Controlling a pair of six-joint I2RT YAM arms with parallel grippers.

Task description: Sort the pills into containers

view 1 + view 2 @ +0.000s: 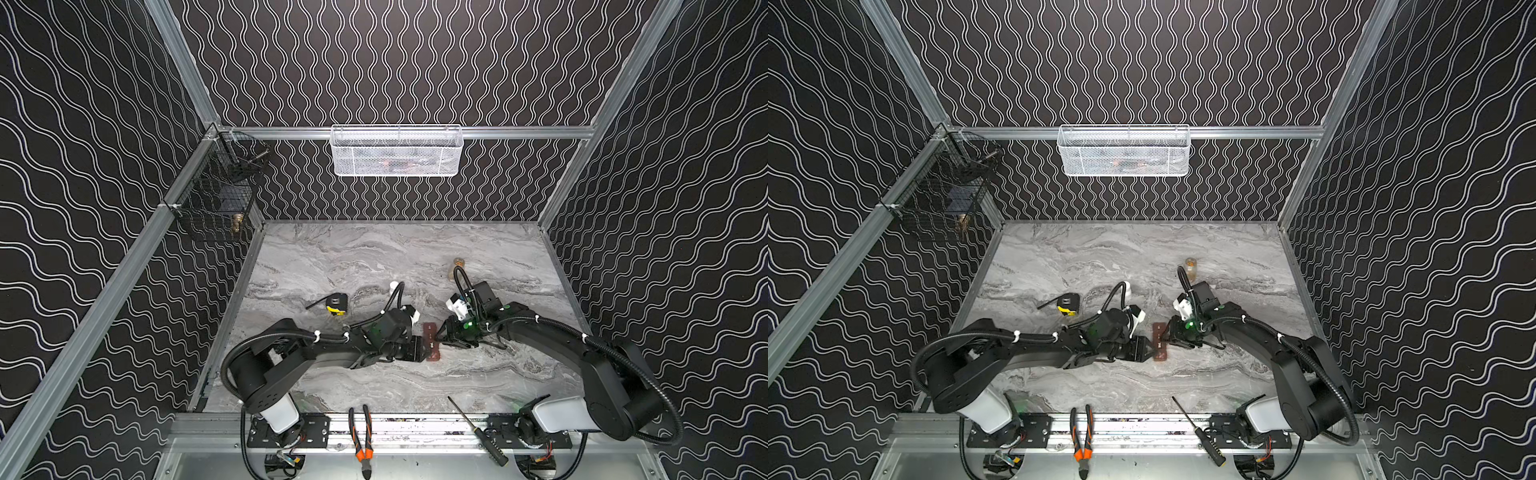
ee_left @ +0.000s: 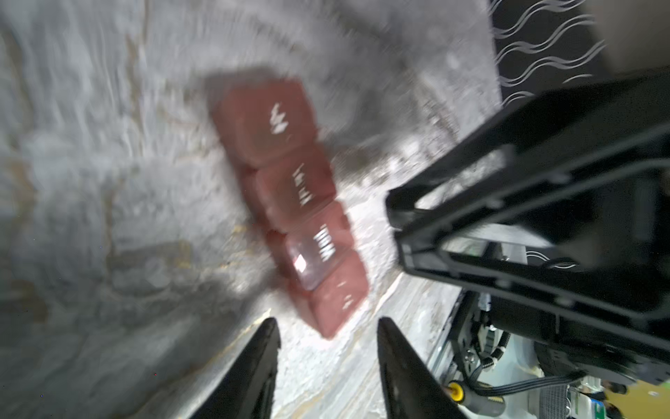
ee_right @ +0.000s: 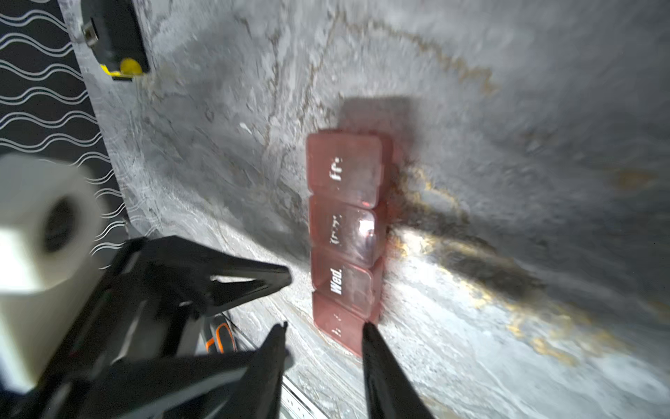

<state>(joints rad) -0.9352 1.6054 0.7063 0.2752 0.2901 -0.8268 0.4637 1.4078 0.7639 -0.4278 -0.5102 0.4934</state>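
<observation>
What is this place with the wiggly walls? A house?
Probably a small robot test booth, not a house: a left arm and right arm sit on a metal rail, wavy panels box in the table, and pliers and a screwdriver lie in front.

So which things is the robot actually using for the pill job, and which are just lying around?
For the job: the containers, left gripper, right gripper, maybe the small amber bottle.
Just lying about: tape measure, pliers, screwdriver, white basket, black wire basket.
</observation>
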